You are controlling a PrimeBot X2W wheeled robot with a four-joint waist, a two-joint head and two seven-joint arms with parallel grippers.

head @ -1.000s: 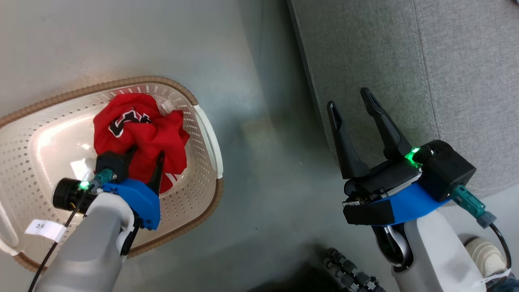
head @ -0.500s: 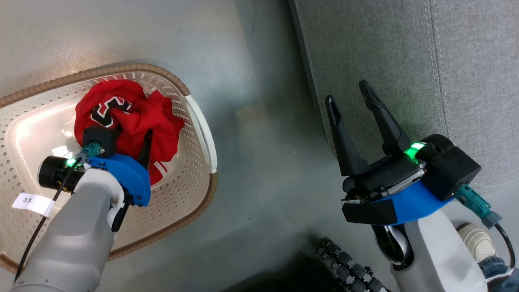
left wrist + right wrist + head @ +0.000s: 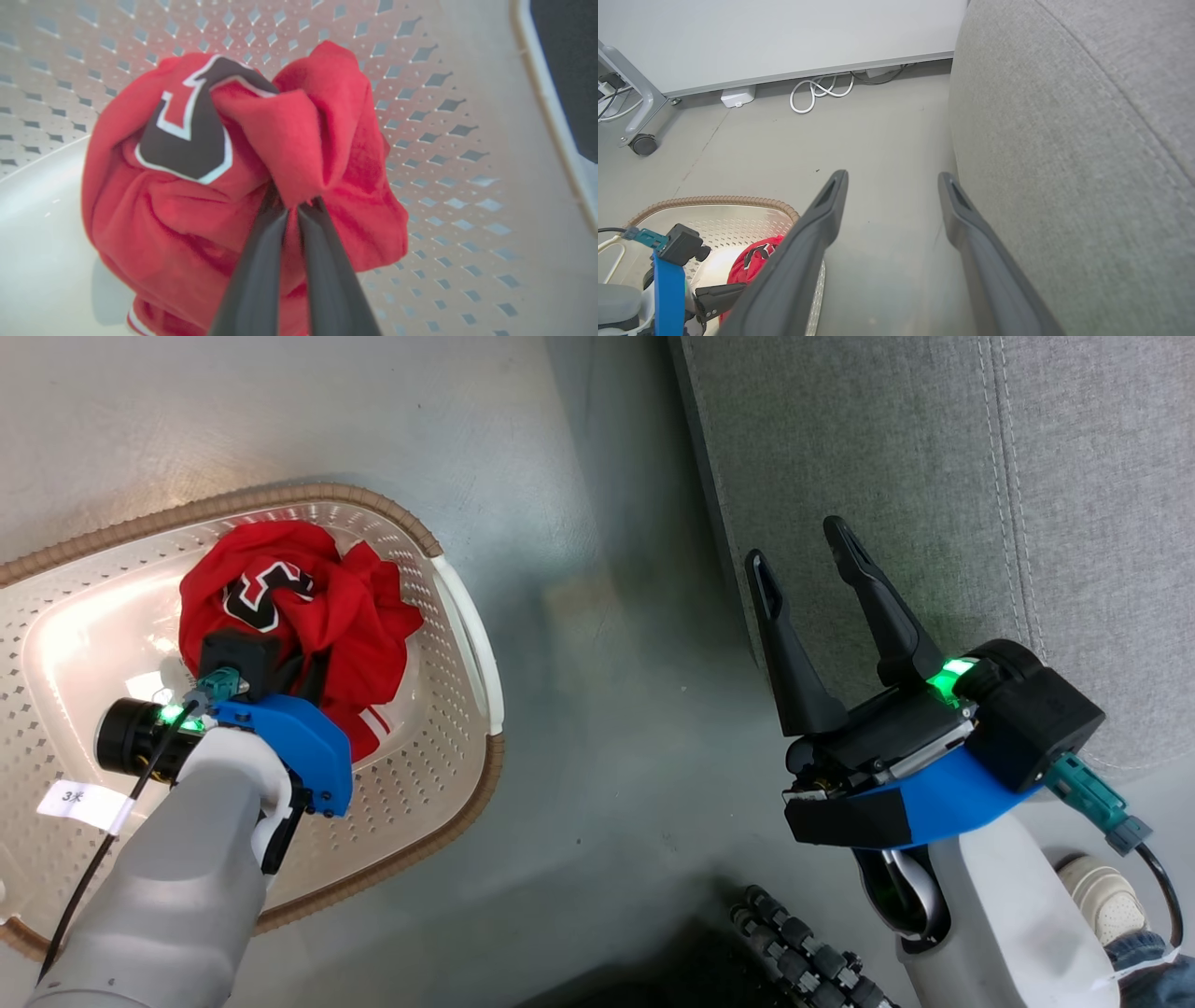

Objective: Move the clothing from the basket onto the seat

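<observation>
Left tool (image 3: 303, 667) pinching red clothing (image 3: 345, 607) in basket (image 3: 411, 784), right tool (image 3: 795, 543) spread near seat (image 3: 934, 448)

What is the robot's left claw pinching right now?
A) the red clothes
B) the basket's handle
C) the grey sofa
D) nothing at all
A: in the left wrist view the left gripper is shut on a bunched fold of the red clothing, which still sits inside the basket.
</observation>
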